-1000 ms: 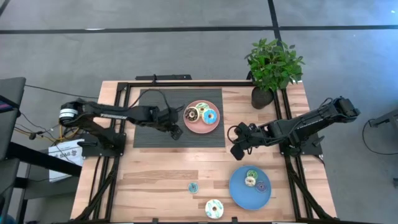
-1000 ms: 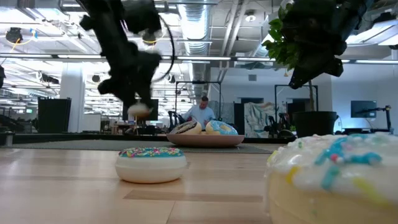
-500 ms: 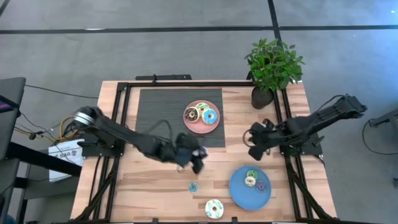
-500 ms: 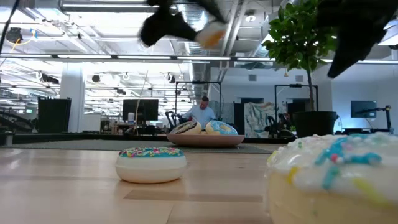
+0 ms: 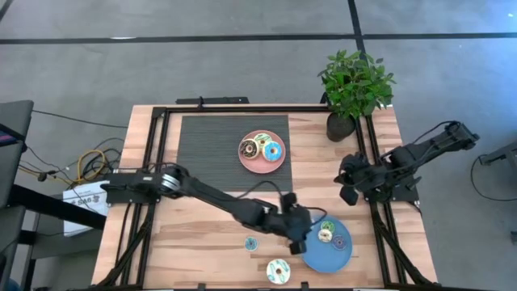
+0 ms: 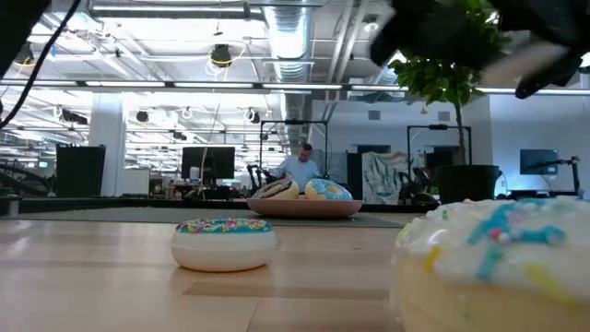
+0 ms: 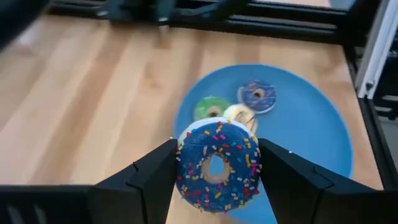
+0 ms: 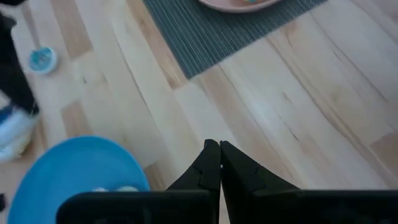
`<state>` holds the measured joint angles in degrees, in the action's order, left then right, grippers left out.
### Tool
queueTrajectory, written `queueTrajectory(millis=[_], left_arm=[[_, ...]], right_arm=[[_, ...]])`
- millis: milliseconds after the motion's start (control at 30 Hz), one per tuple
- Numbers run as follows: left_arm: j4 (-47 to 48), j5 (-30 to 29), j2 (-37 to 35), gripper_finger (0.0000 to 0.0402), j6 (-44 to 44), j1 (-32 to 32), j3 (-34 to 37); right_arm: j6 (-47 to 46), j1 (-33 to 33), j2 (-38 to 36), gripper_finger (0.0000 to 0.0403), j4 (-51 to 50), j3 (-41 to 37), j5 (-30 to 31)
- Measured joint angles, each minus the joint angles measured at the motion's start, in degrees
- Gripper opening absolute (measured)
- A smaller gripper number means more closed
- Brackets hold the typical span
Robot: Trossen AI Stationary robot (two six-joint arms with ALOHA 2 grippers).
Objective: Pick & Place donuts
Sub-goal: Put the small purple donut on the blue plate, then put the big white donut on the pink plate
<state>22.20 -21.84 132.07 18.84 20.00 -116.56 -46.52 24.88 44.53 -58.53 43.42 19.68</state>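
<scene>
Reaching far across the table from the left side, swung the left gripper [image 5: 297,234] over the left edge of the blue plate [image 5: 323,259]. Held a dark blue donut [image 7: 205,149] with bright sprinkles tight between the two dark fingers, up in the air and just above the plate. Covered part of the plate's left edge with that gripper in the view from above.

Saw three small donuts lying close together on the plate: a green donut [image 5: 326,226], a cream donut [image 5: 325,236] touching it, and a purple donut [image 5: 339,242] just beside them. Hung the held donut in front of the green and cream ones in the left wrist view, hiding a bit of each.

Found two more on the bare wood near the front edge: a little teal donut [image 5: 251,242] just under the long left arm, and a white donut [image 5: 278,271] with sprinkles near it. Filled the whole right corner of the low view with that white one.

Kept the right gripper [image 5: 348,192] well apart at the right side of the table, fingers pressed together on nothing.

Farther back, spotted a pink plate [image 5: 260,167] on a dark mat [image 5: 210,153], with a brown donut [image 5: 248,148], a pale donut [image 5: 262,141] and a light blue donut [image 5: 272,151] on it. Noticed a potted plant [image 5: 355,81] in the far right corner.
</scene>
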Motion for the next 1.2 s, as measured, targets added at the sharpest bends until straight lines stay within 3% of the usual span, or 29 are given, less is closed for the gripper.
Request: queueTrajectory(millis=[200,400,767,1200], left_arm=[[2.2,6.8,9.4,0.0209,-2.7,-1.5,-9.3],[2.9,11.6,11.6,0.0209,-1.8,-1.8,-10.3],[2.5,9.6,11.6,0.0212,-2.1,-1.9,-8.8],[1.3,10.9,11.6,0.0289,-5.0,-2.5,-8.8]], right_arm=[[-0.4,0.0,0.6,0.0,-2.3,0.0,0.0],[-1.0,0.6,0.6,0.0,-2.6,0.0,-0.2],[-1.5,3.6,0.6,0.0,-2.7,0.0,-0.1],[-1.6,4.0,0.6,0.0,-2.8,0.0,0.0]])
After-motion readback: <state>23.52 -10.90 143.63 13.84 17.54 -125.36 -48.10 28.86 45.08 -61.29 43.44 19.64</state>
